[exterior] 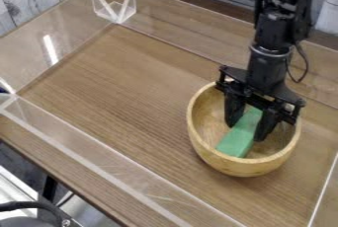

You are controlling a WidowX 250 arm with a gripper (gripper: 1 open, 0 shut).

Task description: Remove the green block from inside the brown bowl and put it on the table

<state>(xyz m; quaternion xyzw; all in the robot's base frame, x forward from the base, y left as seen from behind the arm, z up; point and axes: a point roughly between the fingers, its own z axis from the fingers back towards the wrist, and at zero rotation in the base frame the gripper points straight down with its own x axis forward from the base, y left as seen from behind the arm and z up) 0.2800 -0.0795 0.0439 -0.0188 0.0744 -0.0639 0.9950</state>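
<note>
The green block (242,138) lies slanted inside the brown bowl (201,137), which sits at the right front of the table (119,83). My black gripper (256,120) reaches straight down into the bowl. Its two fingers stand on either side of the block's upper end and press against its long sides. That upper end is partly hidden behind the fingers. The block's lower end rests on the bowl's floor.
Low clear acrylic walls (53,122) ring the tabletop, with a clear corner piece (117,6) at the back left. The arm's black column (278,24) rises above the bowl. A grey plank backdrop stands behind.
</note>
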